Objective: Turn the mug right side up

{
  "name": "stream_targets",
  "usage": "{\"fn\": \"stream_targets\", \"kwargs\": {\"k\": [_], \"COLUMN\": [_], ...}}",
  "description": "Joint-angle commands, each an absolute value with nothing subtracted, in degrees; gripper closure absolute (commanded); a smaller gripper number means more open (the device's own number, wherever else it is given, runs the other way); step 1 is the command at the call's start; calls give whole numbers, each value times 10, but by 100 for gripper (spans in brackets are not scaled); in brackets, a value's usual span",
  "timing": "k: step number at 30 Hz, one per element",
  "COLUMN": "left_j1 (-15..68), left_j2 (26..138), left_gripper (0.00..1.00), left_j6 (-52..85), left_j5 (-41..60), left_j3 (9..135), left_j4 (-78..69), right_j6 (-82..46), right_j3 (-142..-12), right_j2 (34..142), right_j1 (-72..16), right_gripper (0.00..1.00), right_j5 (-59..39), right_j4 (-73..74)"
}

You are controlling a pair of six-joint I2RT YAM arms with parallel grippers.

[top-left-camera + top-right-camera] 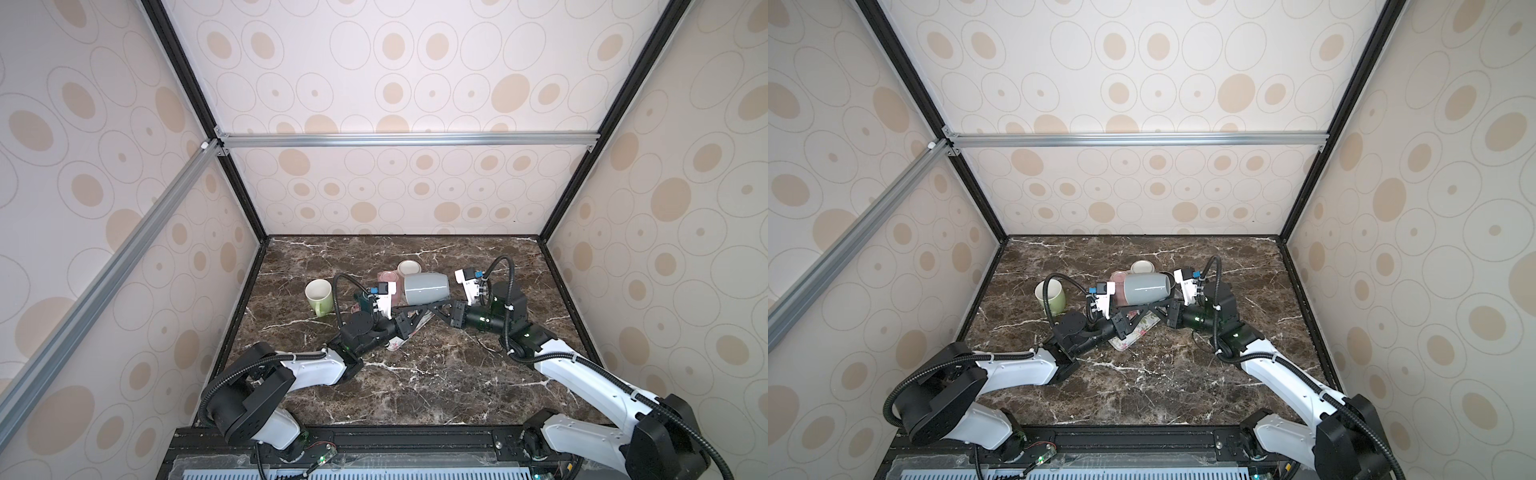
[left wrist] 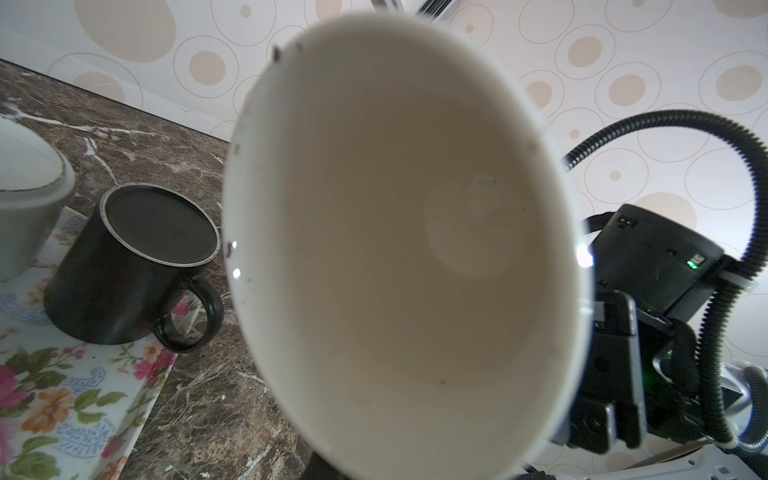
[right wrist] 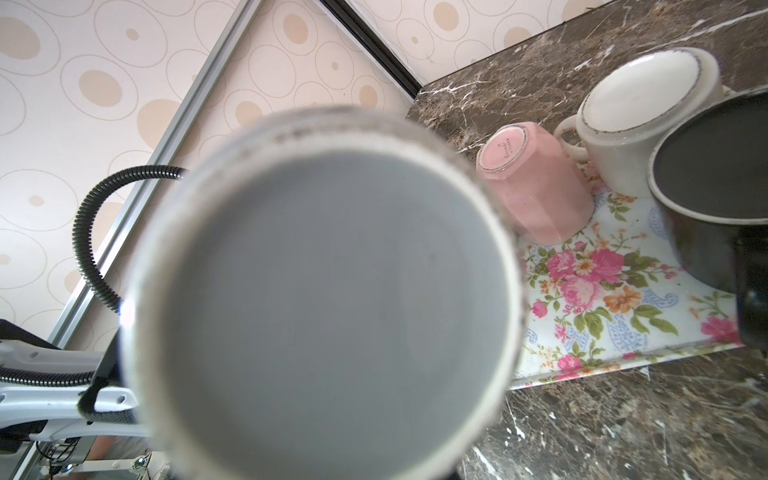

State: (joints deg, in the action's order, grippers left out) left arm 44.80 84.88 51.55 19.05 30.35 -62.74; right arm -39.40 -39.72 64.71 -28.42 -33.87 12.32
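A grey mug (image 1: pixel 426 287) (image 1: pixel 1147 287) hangs on its side above the floral tray (image 1: pixel 1129 337), held between both arms. In the left wrist view its white inside (image 2: pixel 399 249) fills the picture, so its mouth faces that arm. Its grey base (image 3: pixel 328 307) faces the right wrist camera. In both top views my left gripper (image 1: pixel 419 312) (image 1: pixel 1138 311) and my right gripper (image 1: pixel 436 308) (image 1: pixel 1156 308) meet under the mug, both shut on it. The mug hides the jaws in both wrist views.
On the tray (image 3: pixel 602 299) stand upside down a pink mug (image 3: pixel 536 183), a white mug (image 3: pixel 640 120) and a black mug (image 2: pixel 133 266). A green mug (image 1: pixel 319 296) stands upright on the marble to the left. Patterned walls enclose the table.
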Motion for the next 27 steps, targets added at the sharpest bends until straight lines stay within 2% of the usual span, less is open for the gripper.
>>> {"fn": "stream_targets", "kwargs": {"k": [1, 7, 11, 14, 19, 24, 27], "left_j1": [460, 460, 459, 460, 460, 460, 460], "left_j2": [824, 839, 833, 831, 845, 862, 860], "left_gripper": [100, 100, 100, 100, 100, 100, 100], "left_j6": [495, 502, 498, 486, 472, 465, 452], "left_j5": [225, 259, 214, 194, 185, 168, 147], "left_j3": [328, 338, 326, 332, 348, 353, 362], "left_j4": [-690, -699, -672, -635, -582, -541, -498], "right_j6": [-380, -378, -376, -374, -376, -377, -368], "right_j3": [-387, -389, -388, -388, -390, -390, -390], "right_j2": [656, 653, 651, 654, 660, 658, 648], "right_j1": [-293, -293, -293, -293, -291, -283, -277], "right_gripper": [100, 99, 89, 77, 52, 37, 32], "right_j5": [-359, -363, -353, -350, -341, -327, -306], "right_j4": [103, 106, 106, 105, 108, 103, 83]}}
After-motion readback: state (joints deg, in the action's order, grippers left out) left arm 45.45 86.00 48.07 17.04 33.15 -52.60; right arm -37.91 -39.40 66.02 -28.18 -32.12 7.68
